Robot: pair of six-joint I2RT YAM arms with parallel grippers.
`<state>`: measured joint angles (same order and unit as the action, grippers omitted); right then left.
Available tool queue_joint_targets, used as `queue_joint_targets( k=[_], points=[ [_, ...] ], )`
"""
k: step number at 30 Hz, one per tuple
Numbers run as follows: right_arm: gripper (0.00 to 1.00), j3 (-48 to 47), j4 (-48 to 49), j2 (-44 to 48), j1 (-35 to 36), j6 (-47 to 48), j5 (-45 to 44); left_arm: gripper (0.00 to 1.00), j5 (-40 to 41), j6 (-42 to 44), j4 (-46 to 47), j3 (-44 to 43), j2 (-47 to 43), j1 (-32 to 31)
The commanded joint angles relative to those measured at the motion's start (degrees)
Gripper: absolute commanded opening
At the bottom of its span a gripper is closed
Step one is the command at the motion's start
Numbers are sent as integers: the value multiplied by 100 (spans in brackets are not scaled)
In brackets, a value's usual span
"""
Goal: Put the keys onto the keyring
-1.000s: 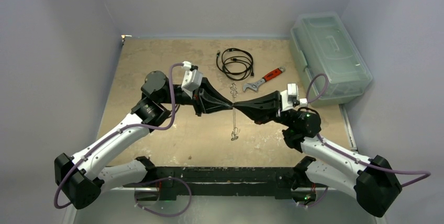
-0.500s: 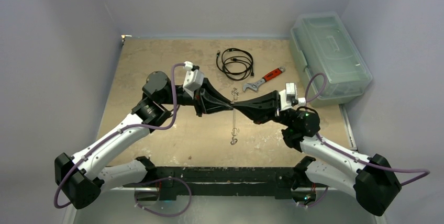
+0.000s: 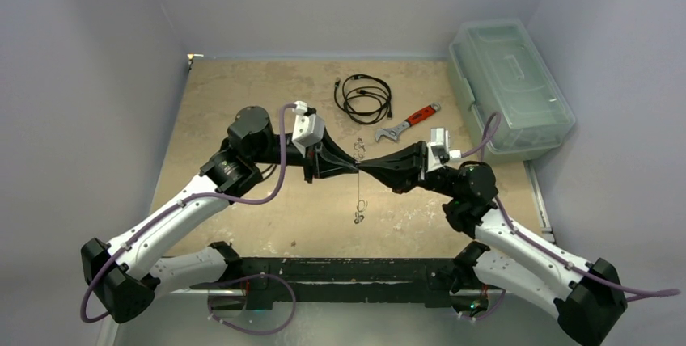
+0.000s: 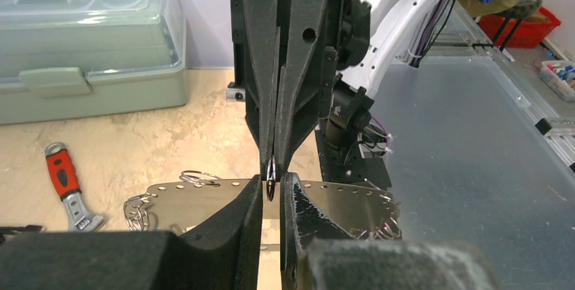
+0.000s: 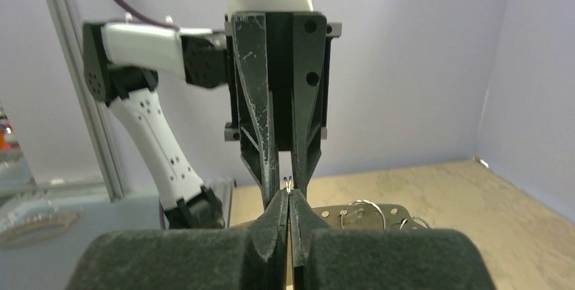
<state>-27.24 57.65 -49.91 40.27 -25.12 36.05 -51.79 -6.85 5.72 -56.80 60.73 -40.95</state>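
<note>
**Two pincers meet nose to nose on one small wire ring**

The right gripper (image 5: 289, 198) has its black fingers pressed together on a small dark wire ring (image 4: 271, 185). The left gripper (image 4: 271, 194) faces it with a sliver of gap around the same loop, and whether its pads bite cannot be told. This head-on hold looks meant to steady the ring from both sides so its coil can be worked open. The ring sits at the top edge of a flat silvery perforated metal plate (image 4: 203, 202), standing on edge between the tips with wire split rings (image 4: 139, 212) at its corners; I take this for the keyring. No key can be made out. At 12 o'clock lies a coiled black cable (image 3: 364, 97), at 1 o'clock a red-handled silver wrench (image 3: 408, 122). At 2 o'clock is a pale green translucent plastic box (image 3: 510, 87), lid shut, contents not discernible.
</note>
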Motion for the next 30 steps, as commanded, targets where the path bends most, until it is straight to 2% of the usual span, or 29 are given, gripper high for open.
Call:
queue_joint_targets(
  k=[1, 3, 14, 24, 30],
  points=[
    [2, -633, -1714, 366, 148, 828, 572, 0, 523, 658, -558, -229, 43, -42],
    [4, -706, -2147, 510, 146, 1036, 601, 0, 529, 782, -563, -227, 14, -46],
    [15, -966, -3210, 927, 128, 1344, 982, 0, 518, 973, -563, -174, -111, -67],
    [23, -1178, -3725, 847, 125, 1515, 1004, 0, 477, 1010, -563, -139, -147, -62],
    [38, -1501, -4484, 865, 129, 1916, 465, 0, 525, 1155, -563, -115, -209, -65]
  ],
)
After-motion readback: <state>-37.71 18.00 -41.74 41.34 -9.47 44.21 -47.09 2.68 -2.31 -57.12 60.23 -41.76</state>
